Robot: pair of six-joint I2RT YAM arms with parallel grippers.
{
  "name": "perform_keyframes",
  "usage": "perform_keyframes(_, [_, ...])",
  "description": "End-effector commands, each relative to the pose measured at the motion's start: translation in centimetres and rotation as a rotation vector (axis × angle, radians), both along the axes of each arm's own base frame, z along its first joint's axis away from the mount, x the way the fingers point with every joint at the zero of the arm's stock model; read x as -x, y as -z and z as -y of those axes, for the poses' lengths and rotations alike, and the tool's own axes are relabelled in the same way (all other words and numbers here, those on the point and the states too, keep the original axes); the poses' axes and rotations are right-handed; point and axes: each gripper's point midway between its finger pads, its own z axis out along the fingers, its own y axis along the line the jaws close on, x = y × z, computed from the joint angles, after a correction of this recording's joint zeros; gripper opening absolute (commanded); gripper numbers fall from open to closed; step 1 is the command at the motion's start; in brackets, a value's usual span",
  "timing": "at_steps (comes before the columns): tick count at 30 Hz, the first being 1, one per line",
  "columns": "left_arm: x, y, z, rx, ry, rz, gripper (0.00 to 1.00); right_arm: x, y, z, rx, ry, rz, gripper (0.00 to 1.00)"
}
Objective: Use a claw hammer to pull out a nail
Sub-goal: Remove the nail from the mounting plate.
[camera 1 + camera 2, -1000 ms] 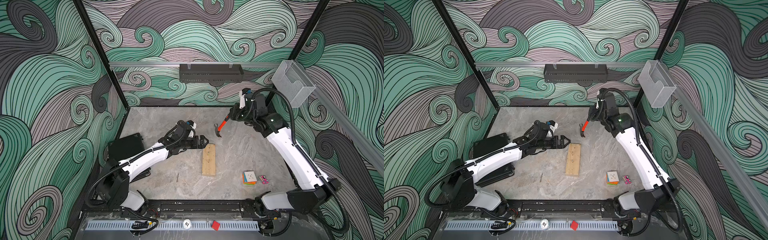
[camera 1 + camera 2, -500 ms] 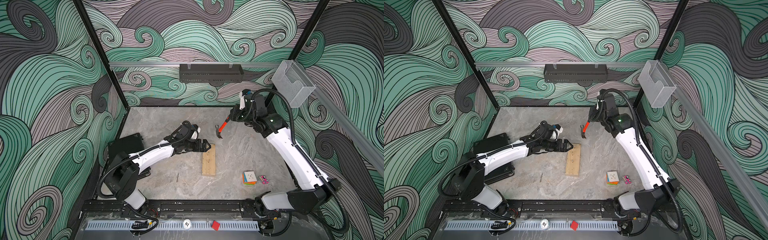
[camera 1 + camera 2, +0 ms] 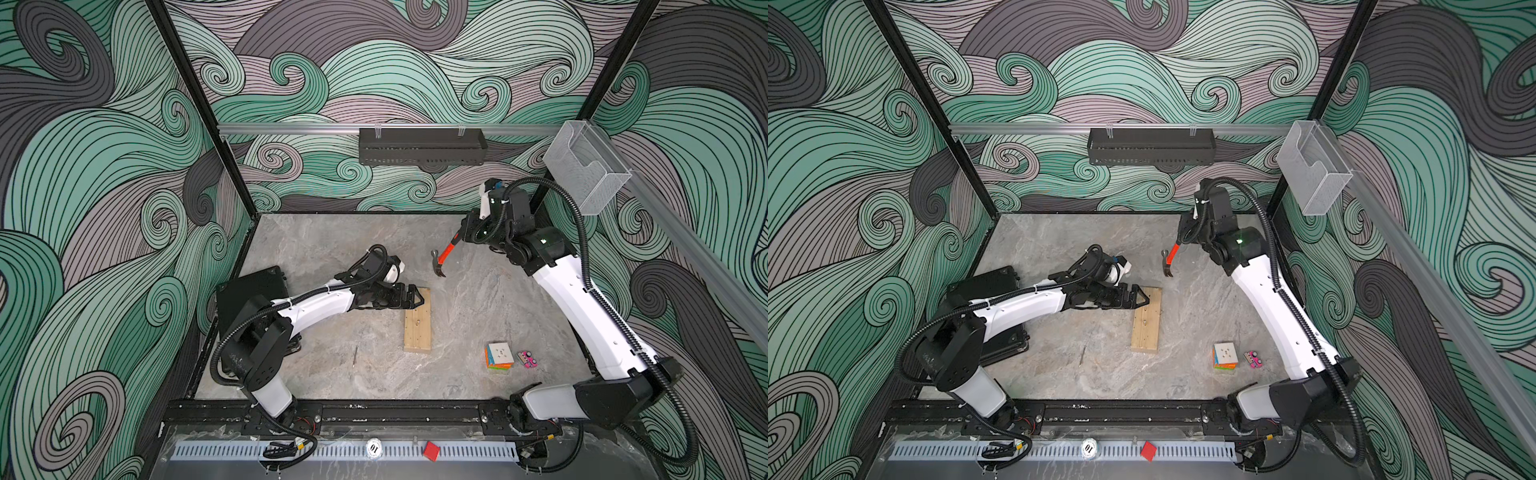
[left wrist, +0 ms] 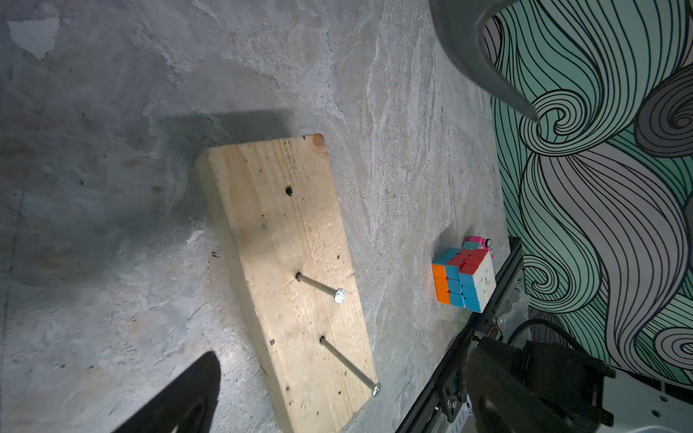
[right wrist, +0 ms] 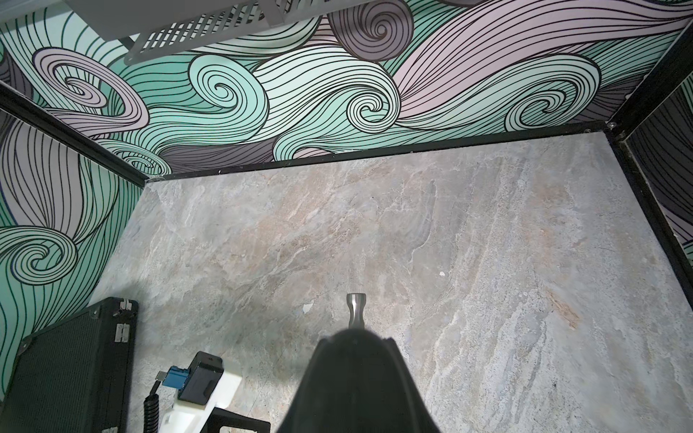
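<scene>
Wide-open left hand (image 3: 415, 296) hovers at the wooden plank (image 3: 417, 328) end, likely to brace it, while right hand (image 3: 462, 236) clamps the claw hammer (image 3: 446, 253) aloft.

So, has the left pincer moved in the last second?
Yes. The left pincer has slid closer to the wooden board, and now reaches the board's far end.

The far half of the desk (image 3: 332, 237) lies bare to the back wall; only the hammer (image 3: 445, 254), gripped by the right hand (image 3: 463, 236), hangs over it. The left hand (image 3: 417, 299), jaws spread wide, sits at the far end of the board (image 3: 417, 336), its arm barring the left side. Two nails (image 4: 320, 288) stand up from the board, one behind the other. A bare strip separates board and cube (image 3: 498, 355); a black case (image 3: 251, 286) sits against the left edge.
</scene>
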Motion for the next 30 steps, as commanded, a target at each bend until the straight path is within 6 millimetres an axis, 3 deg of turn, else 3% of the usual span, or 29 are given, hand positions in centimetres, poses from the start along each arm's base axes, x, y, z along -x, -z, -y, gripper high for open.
perform_keyframes(1, [-0.2, 0.0, 0.3, 0.004, 0.019, 0.0, 0.98, 0.0, -3.4, 0.5, -0.046, 0.025, 0.112, 0.08])
perform_keyframes(6, [-0.3, 0.1, 0.3, 0.0, 0.019, 0.002, 0.98, 0.0, -3.4, 0.5, -0.047, 0.026, 0.112, 0.08])
perform_keyframes(17, [-0.2, 2.9, 0.2, -0.076, 0.029, -0.073, 0.96, 0.2, -3.4, 0.8, -0.041, 0.034, 0.114, 0.08])
perform_keyframes(30, [1.7, 4.8, 0.3, -0.087, 0.104, -0.137, 0.85, 0.1, -3.2, 0.8, -0.045, 0.034, 0.105, 0.08])
